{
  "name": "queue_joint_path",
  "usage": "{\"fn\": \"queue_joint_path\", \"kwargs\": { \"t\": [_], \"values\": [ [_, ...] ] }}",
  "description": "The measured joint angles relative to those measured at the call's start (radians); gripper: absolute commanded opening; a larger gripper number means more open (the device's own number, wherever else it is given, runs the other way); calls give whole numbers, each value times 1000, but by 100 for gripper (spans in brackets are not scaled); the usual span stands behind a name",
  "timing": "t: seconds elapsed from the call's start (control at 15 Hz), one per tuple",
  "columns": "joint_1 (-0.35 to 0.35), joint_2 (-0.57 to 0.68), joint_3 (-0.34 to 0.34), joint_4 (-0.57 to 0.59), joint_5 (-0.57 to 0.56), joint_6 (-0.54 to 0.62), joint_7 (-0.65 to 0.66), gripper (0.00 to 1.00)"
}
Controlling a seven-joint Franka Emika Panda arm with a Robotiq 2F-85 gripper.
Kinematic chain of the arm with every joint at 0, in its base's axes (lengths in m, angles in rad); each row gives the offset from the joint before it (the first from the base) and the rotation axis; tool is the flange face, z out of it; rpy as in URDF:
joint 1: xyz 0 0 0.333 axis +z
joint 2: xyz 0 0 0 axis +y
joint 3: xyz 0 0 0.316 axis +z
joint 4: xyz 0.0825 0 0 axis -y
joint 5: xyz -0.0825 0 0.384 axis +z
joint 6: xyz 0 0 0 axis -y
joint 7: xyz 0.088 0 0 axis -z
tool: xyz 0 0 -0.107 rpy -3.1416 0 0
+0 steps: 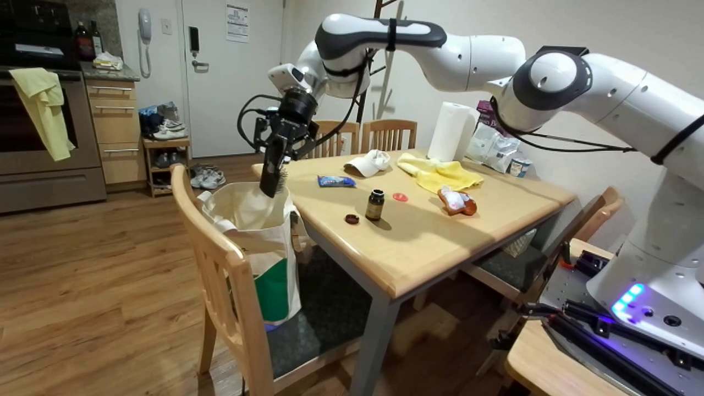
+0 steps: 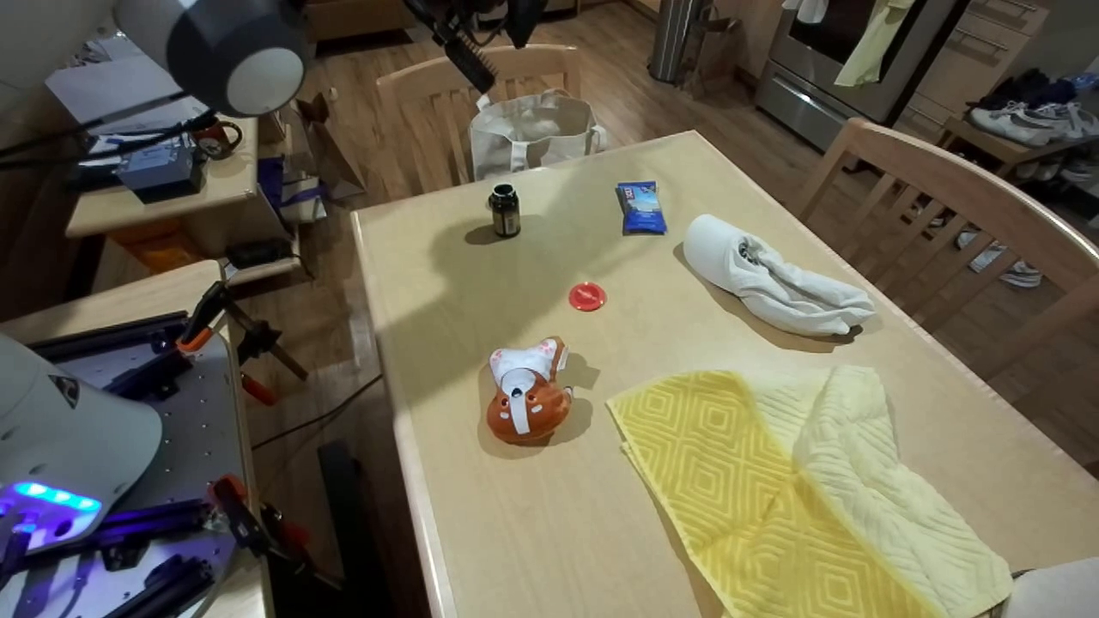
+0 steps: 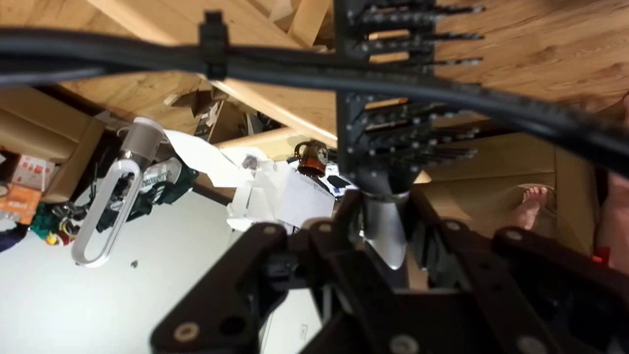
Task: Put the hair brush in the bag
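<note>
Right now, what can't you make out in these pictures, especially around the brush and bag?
Bottom of the bag: hidden by its near wall in both exterior views.
Tip of the hair brush: cut off by the wrist view's top edge; a black cable hides another part.
Print on the dark jar: too small in both exterior views.
Pale thing in an exterior view: cut off at the bottom right corner.

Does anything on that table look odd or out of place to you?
Yes: the dark bottle seems to stand open, and a reddish-brown cap, probably its own, lies beside it on the table. I see no spill around it.
</note>
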Motion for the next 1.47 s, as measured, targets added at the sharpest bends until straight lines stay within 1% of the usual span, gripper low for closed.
{"fn": "queue_joint_path", "kwargs": {
  "t": [0.13, 0.27, 0.47, 0.67, 1.0, 1.2, 1.33, 1.47],
  "values": [
    [3, 31, 3, 43, 34, -55, -45, 12],
    [4, 58, -8, 86, 39, -132, -84, 12],
    [16, 89, -62, 138, 39, -230, -107, 12],
    [47, 108, -118, 182, 36, -283, -109, 12],
    [108, 111, -157, 257, 31, -319, -150, 12],
    [121, 99, -166, 254, 24, -308, -172, 12],
    [123, 99, -178, 253, 21, -282, -170, 11],
    [126, 99, -198, 253, 19, -222, -154, 11]
  ]
}}
